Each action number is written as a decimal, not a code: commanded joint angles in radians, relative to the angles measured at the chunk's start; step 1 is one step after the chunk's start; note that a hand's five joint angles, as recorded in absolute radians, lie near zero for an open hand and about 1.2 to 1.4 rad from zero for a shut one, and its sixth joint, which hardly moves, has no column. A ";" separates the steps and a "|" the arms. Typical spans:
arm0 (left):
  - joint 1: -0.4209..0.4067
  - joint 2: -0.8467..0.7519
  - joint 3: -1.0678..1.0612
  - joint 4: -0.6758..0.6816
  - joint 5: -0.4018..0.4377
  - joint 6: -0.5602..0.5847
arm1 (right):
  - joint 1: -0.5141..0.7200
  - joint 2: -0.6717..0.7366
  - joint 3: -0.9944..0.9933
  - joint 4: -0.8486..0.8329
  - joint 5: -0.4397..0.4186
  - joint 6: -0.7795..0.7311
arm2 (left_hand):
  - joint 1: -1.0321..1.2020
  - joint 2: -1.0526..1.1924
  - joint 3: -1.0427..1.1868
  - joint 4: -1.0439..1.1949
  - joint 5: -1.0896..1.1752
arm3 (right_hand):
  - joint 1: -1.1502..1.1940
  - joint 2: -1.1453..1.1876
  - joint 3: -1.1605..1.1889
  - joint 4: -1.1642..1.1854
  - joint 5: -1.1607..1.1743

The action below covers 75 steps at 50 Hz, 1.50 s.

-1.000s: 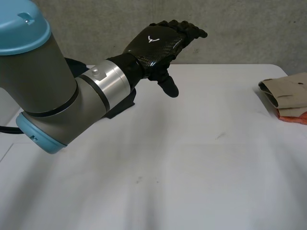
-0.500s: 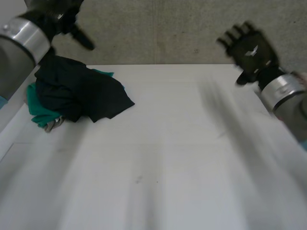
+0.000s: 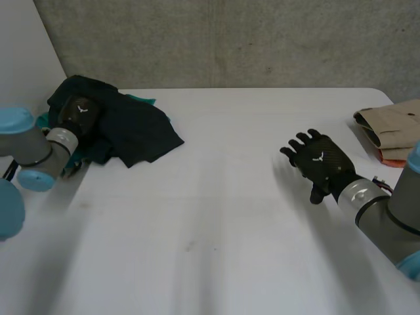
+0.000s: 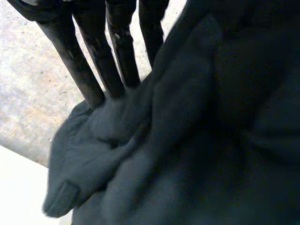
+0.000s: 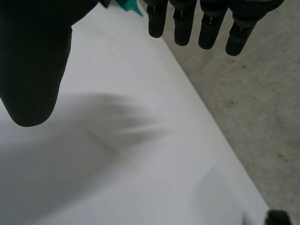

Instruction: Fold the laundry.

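A heap of dark cloth (image 3: 134, 131) lies at the table's far left corner, with green cloth (image 3: 141, 100) showing under it. My left hand (image 3: 79, 117) rests on the left side of the heap. In the left wrist view its straight fingers (image 4: 93, 61) reach down with their tips sunk behind a fold of the dark cloth (image 4: 187, 140); no pinch shows. My right hand (image 3: 318, 161) hovers palm-down over bare table at the right, fingers spread and holding nothing. In the right wrist view its thumb (image 5: 33, 61) and fingers (image 5: 206, 23) hang apart above the white table (image 5: 117, 178).
A folded beige garment (image 3: 394, 125) sits on an orange one (image 3: 400, 161) at the table's right edge, just beyond my right hand. The white table (image 3: 216, 216) spreads between the two arms. A grey wall stands behind the far edge.
My left arm swung from the middle of the table to the dark heap at the far left. My right hand came in from the right and dropped low over the table.
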 commanded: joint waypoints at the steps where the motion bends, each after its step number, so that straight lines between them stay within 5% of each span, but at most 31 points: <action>1: -0.041 0.009 0.031 0.053 -0.042 -0.027 | -0.011 0.000 0.020 -0.003 0.004 0.001 | 0.664 0.689 0.717 0.711 0.740 | -0.051 -0.037 -0.036 -0.036 -0.048; 5: -0.102 0.199 -0.099 0.125 -0.139 -0.105 | -0.033 -0.015 0.019 -0.007 0.002 0.003 | 0.664 0.689 0.717 0.711 0.740 | -0.051 -0.037 -0.036 -0.036 -0.048; 9: -0.150 0.423 -0.288 0.227 -0.141 -0.264 | -0.036 -0.035 0.017 -0.010 0.012 0.006 | 0.664 0.689 0.717 0.711 0.740 | -0.051 -0.037 -0.036 -0.036 -0.048; 13: -0.258 0.673 -0.473 0.348 -0.141 -0.514 | -0.048 -0.072 0.019 -0.010 0.021 0.016 | 0.664 0.689 0.717 0.711 0.740 | -0.051 -0.037 -0.036 -0.036 -0.048; 20: -0.375 0.806 -0.607 0.389 -0.144 -0.691 | -0.056 -0.111 0.034 -0.009 0.036 0.023 | 0.664 0.689 0.717 0.711 0.740 | -0.051 -0.037 -0.036 -0.036 -0.048; 24: -0.499 0.760 -0.656 0.335 -0.148 -0.678 | -0.074 -0.118 0.045 -0.006 0.038 0.029 | 0.664 0.689 0.717 0.711 0.740 | -0.051 -0.037 -0.036 -0.036 -0.048; 34: -0.622 0.475 -0.627 0.110 -0.152 -0.497 | -0.129 -0.135 0.028 -0.004 0.067 0.128 | 0.638 0.664 0.691 0.685 0.714 | -0.051 -0.037 -0.036 -0.036 -0.048; 35: -0.643 0.449 -0.630 0.049 -0.150 -0.437 | -0.134 -0.137 0.025 -0.003 0.074 0.138 | 0.182 0.207 0.234 0.228 0.258 | -0.051 -0.037 -0.036 -0.036 -0.048; 42: -0.659 0.569 -0.644 -0.049 -0.200 -0.392 | -0.157 -0.146 0.002 0.008 0.096 0.191 | -0.468 -0.443 -0.415 -0.422 -0.392 | -0.051 -0.037 -0.036 -0.036 -0.048; 54: -0.587 0.823 -0.854 -0.021 -0.273 -0.397 | -0.120 -0.209 -0.013 0.217 0.091 0.213 | -0.492 -0.467 -0.440 -0.446 -0.416 | -0.051 -0.037 -0.036 -0.036 -0.048; 61: -0.495 0.791 -0.926 -0.021 -0.273 -0.395 | -0.041 -0.207 -0.038 0.324 0.076 0.344 | -0.486 -0.461 -0.434 -0.440 -0.410 | -0.051 -0.037 -0.036 -0.036 -0.048; 69: -0.492 0.597 -0.850 -0.021 -0.267 -0.395 | 0.004 -0.079 -0.104 0.281 0.088 0.457 | -0.448 -0.423 -0.396 -0.402 -0.372 | -0.051 -0.037 -0.036 -0.036 -0.048; 74: -0.522 0.539 -0.796 -0.021 -0.259 -0.401 | 0.062 0.033 -0.176 0.260 0.120 0.454 | -0.085 -0.060 -0.032 -0.039 -0.009 | -0.051 -0.037 -0.036 -0.036 -0.048; 75: -0.530 0.537 -0.790 -0.019 -0.257 -0.403 | 0.067 0.056 -0.194 0.261 0.136 0.449 | 0.012 0.037 0.064 0.058 0.088 | 0.171 0.185 0.186 0.186 0.174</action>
